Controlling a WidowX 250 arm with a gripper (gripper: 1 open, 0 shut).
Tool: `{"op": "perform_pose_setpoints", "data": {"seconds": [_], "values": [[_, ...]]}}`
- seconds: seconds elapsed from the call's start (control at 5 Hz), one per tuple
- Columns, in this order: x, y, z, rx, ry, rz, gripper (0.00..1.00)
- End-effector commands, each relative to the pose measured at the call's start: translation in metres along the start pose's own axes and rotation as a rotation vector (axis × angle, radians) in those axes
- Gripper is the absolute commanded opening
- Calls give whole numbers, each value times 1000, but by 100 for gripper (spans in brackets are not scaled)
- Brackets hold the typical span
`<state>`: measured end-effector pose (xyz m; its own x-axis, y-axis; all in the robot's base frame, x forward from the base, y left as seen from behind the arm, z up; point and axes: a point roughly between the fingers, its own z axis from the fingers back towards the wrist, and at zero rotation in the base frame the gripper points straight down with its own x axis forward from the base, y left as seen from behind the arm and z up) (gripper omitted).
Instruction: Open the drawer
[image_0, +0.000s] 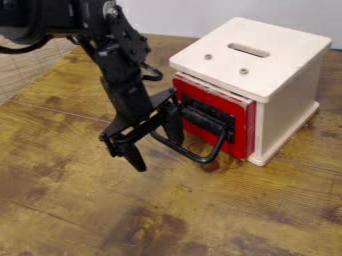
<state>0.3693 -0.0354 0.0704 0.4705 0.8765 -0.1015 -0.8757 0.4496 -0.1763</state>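
Black gripper (156, 144), open, with fingers spread well apart and angled down over the table. Seen with one finger toward the left of view, beside the handle and above bare wood; with the other over the area framed by the handle loop. Cannot tell whether touching the handle (190, 155): black on black, hard to separate.

Just outward from the fingers, same handle: large, black, roughly rectangular loop, reaching out from the drawer front and slanting down toward the tabletop. Seen with its near bar running diagonally between the spread fingers and the drawer.

Behind the handle, the drawer (241, 137): red around a dark front panel, set in the side of the housing that faces the gripper. Lies right of centre in view, with the red front close against the housing. Dark detail inside the red border too small to read.

Around and above the drawer, the housing (283, 60): cream-white, box-shaped, standing upright. Marked on top by a long narrow slot and two small round metallic spots.

Back from the gripper, the arm (120, 65): black, jointed, coming in from the upper left with cables alongside.

Under everything, the table (80, 200): brown wood grain, scuffed and darkly spotted. Beyond, a pale wall (201, 12).
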Motion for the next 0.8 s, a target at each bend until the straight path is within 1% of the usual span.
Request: {"op": "perform_pose_setpoints", "data": {"seconds": [0.0, 0.4, 0.6], "values": [[8, -4, 13, -36, -12, 30, 100], [11, -5, 13, -33, -1, 47, 100], [8, -7, 11, -38, -2, 61, 100]]}}
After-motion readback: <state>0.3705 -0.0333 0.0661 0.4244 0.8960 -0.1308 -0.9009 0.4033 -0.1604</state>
